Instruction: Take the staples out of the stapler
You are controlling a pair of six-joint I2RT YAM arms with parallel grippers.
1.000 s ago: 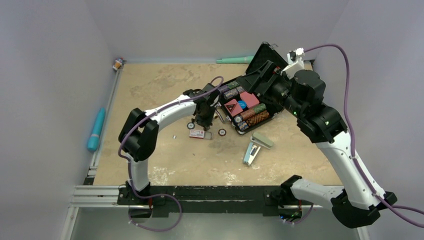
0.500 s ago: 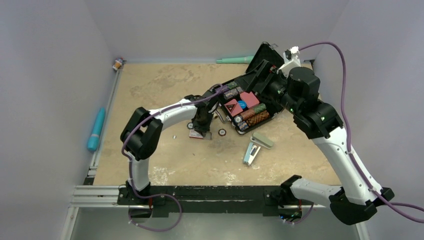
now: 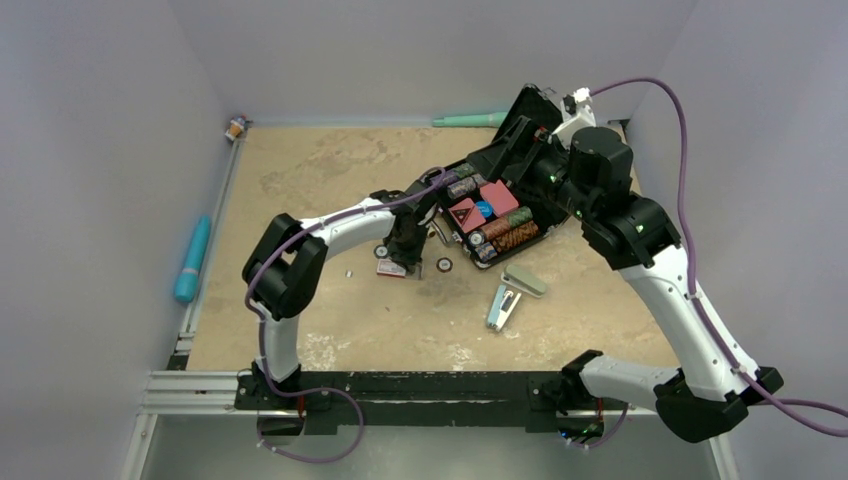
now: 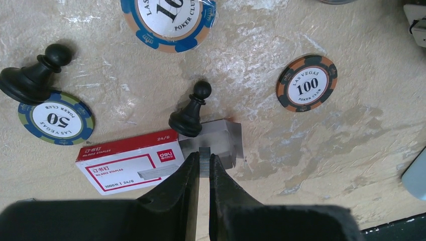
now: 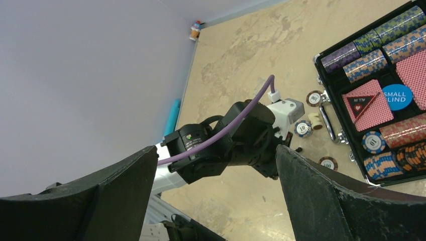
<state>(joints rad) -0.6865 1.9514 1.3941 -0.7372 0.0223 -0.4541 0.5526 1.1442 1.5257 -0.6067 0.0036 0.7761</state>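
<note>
The light-blue stapler (image 3: 511, 295) lies swung open on the table right of centre, with its pale silvery channel showing. My left gripper (image 3: 403, 262) is low over a red and white staple box (image 4: 128, 163). In the left wrist view the left gripper (image 4: 202, 163) is shut on a short grey strip of staples (image 4: 204, 159), held over the box's grey inner tray (image 4: 223, 143). My right gripper (image 3: 520, 150) is raised above the poker case, well away from the stapler. In the right wrist view the right gripper (image 5: 216, 150) is wide open and empty.
An open black poker case (image 3: 497, 215) with chips and cards stands behind the stapler. Loose chips (image 4: 306, 83) and black chess pawns (image 4: 191, 113) lie round the staple box. A teal tube (image 3: 193, 258) lies at the left edge and a green one (image 3: 470, 120) at the back.
My left gripper has come down a little over the staple box. My right arm has shifted a little to the left and back.
</note>
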